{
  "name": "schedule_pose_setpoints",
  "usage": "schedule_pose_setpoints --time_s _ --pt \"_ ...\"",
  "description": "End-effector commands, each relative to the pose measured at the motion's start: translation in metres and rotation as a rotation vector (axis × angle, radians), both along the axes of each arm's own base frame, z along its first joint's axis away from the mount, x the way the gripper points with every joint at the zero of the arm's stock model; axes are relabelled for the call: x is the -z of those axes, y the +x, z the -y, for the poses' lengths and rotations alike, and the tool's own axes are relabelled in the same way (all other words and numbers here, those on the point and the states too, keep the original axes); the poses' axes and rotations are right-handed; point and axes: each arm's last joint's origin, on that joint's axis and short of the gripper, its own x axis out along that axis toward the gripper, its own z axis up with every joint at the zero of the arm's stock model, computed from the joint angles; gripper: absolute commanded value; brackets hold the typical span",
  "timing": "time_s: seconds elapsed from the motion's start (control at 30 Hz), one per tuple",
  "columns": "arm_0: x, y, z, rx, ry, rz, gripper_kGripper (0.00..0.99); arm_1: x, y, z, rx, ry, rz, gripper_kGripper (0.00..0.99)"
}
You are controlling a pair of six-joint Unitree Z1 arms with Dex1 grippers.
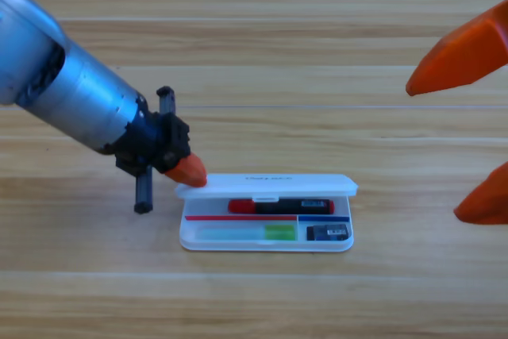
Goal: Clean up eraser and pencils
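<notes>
High view, table (254, 21): a wooden top is seen from above, with bare boards along the far edge, the near edge and in the middle between the two arms.
Case (266, 240): a white tray is set slightly below the picture's centre, long side left to right, with open wood on its near side and to its right.
Lid (266, 185): it is hinged at the far long edge and is tilted low over the tray, so that the far strip of the tray is partly covered.
Pencils: the black one with the red cap (278, 206) is laid lengthwise in the far row, its upper side hidden under the lid's edge; the pale one with the green end (248, 233) is laid in the near left compartment.
Eraser (327, 232): it is held in the small near right compartment, just beside the green end, a divider between them.
Left gripper (189, 171): it is brought in from the upper left, and its orange tip is pressed to the lid's left corner; the jaws are together.
Right gripper (468, 125): it is parked at the right edge, partly cut off, its two orange jaws spread well apart, well clear of the case.
</notes>
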Motion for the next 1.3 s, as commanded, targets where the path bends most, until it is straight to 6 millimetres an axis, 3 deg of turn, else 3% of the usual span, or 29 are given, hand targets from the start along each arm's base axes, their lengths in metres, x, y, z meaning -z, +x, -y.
schedule_pose_setpoints --time_s 0.03,0.57,1.03,1.3 --pt "0.018 -0.014 0.001 0.02 0.02 -0.012 0.0 0.013 0.006 -0.001 0.001 -0.014 -0.044 0.989" --pt "0.037 -0.029 0.021 0.087 0.023 0.015 0.0 0.015 0.007 -0.003 -0.014 -0.011 -0.06 0.989" --pt "0.048 -0.044 0.025 0.116 0.038 0.031 0.0 0.014 0.006 -0.003 -0.019 -0.007 -0.067 0.989" --pt "0.073 -0.036 0.034 0.113 0.049 0.027 0.0 0.014 0.006 -0.003 -0.021 -0.006 -0.068 0.989"
